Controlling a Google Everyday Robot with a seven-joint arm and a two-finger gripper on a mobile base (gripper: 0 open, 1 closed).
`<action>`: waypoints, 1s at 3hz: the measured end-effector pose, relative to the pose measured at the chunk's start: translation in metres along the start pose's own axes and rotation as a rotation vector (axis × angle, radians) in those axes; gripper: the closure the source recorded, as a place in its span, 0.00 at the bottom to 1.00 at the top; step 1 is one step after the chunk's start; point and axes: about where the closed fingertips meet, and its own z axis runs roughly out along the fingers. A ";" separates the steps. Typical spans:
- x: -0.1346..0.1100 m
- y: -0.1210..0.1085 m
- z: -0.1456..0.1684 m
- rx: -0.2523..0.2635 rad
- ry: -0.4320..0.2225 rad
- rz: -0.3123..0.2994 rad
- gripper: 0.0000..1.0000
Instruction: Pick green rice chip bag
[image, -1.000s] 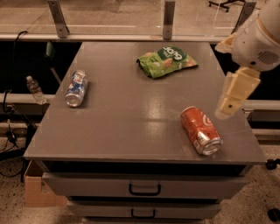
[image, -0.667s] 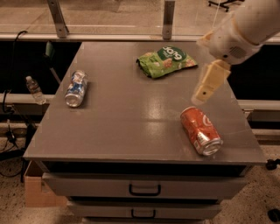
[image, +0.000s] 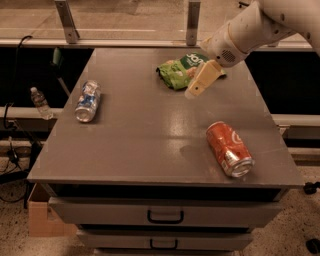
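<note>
The green rice chip bag (image: 174, 75) is noted as crinkled foil with a light gloss. The gripper (image: 196, 87), seen in front of the bag's right part, is recorded as smooth, matt cream plastic. The table (image: 145, 142) top is found smooth and grey, with a soft sheen. The red can (image: 229, 148) and the blue-and-silver can (image: 88, 100) are recorded as shiny metal. The box (image: 42, 218) is noted as matt cardboard.

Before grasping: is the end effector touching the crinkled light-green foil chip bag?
No. In the camera view the cream end effector overlaps the right edge of the crinkled light-green foil chip bag; it hovers above the bag.
</note>
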 end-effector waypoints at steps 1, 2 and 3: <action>0.000 0.001 0.000 0.000 0.001 -0.001 0.00; -0.002 -0.008 0.006 0.016 -0.018 0.010 0.00; -0.001 -0.030 0.011 0.066 -0.064 0.036 0.00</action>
